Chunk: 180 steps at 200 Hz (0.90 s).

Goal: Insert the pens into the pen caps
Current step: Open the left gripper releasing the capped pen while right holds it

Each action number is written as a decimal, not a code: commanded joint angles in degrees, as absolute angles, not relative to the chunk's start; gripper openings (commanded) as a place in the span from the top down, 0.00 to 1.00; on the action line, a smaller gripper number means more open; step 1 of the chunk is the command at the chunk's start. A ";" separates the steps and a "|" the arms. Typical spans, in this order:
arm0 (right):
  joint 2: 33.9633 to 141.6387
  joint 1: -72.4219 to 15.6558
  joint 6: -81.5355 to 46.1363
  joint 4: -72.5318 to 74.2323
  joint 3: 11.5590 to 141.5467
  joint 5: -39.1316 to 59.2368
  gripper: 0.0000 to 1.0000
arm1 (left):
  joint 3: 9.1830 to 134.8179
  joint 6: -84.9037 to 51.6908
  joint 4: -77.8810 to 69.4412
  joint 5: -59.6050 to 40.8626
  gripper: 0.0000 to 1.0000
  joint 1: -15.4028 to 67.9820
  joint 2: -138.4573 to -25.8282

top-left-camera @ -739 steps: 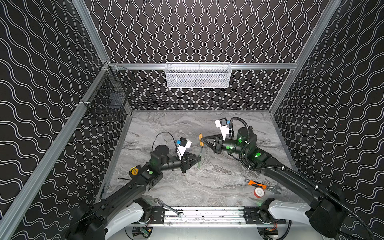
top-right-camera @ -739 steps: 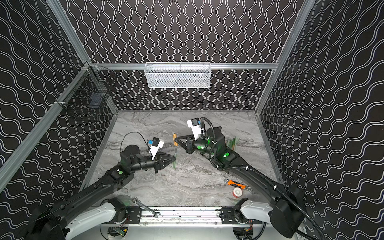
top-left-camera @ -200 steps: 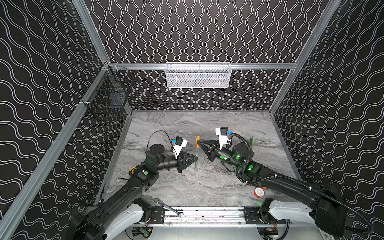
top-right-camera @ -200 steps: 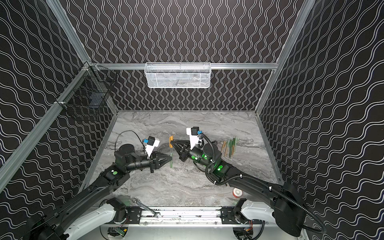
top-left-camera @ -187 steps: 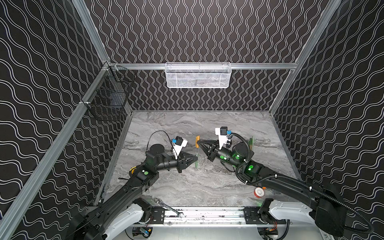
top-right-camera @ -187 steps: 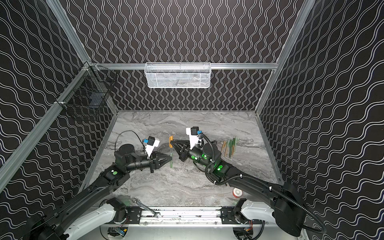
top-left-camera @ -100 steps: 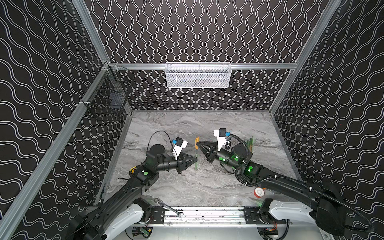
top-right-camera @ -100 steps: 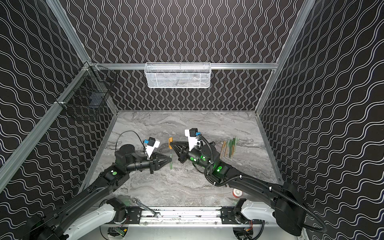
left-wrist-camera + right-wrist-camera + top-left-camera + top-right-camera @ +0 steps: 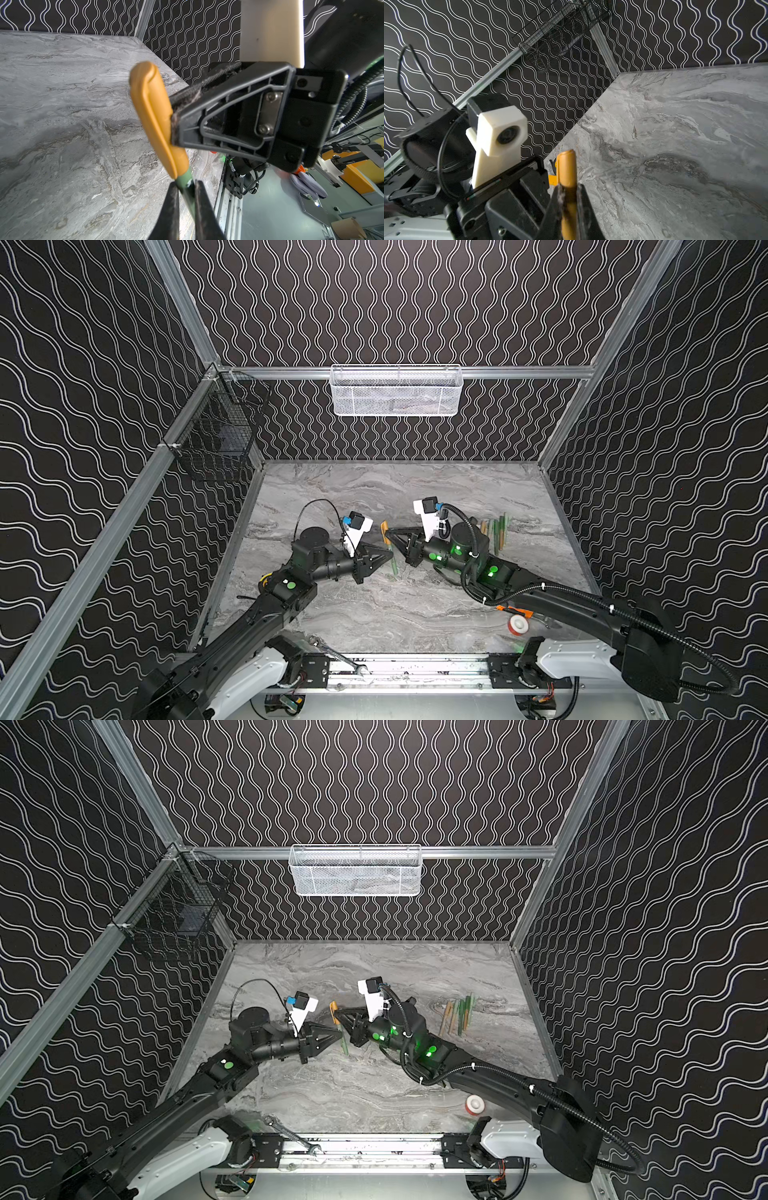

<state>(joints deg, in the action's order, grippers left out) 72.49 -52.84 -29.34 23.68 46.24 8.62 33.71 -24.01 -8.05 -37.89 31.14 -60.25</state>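
Observation:
A green pen is clamped in my shut left gripper. Its upper end sits in the mouth of an orange pen cap. My right gripper is shut on that cap from the opposite side. In both top views the two grippers meet tip to tip above the middle of the table, the left gripper on the pen and the right gripper on the cap. Several other tan and green pens lie in a row at the right.
A red-and-white tape roll and an orange-handled tool lie at the front right, under the right arm. A steel wrench rests at the front edge. A white mesh basket hangs on the back wall, a black wire basket on the left wall.
The right gripper with the cap has drifted slightly left. The left gripper with the pen has hardly moved. Both grips are unchanged.

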 commanded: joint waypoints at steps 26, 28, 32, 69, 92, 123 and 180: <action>71.14 -53.08 -32.03 11.66 43.61 10.81 0.89 | 35.00 -22.50 -19.79 -36.26 0.87 30.97 -59.94; 71.07 -53.09 -32.00 11.59 43.60 10.81 0.89 | 34.99 -22.50 -19.82 -36.22 0.87 30.95 -59.88; 70.90 -53.09 -32.05 11.45 43.59 10.81 0.89 | 35.00 -22.44 -19.78 -36.15 0.87 30.93 -59.85; 69.31 -53.10 -32.04 10.22 42.69 11.90 0.89 | 35.46 -21.97 -19.69 -35.73 0.87 30.94 -60.11; 67.56 -53.01 -31.63 11.94 41.23 12.75 0.88 | 36.47 -21.84 -19.88 -38.68 0.87 30.90 -61.60; 65.25 -52.16 -29.62 10.15 42.80 14.03 0.81 | 36.60 -22.68 -21.91 -43.01 0.87 30.98 -62.80; 61.43 -45.09 -28.68 6.63 43.66 20.20 0.70 | 36.77 -23.00 -22.54 -45.45 0.87 31.49 -63.90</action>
<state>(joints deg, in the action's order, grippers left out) 62.57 -47.24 -29.47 9.28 43.31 16.82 36.51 -23.57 -19.73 -43.99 31.42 -63.66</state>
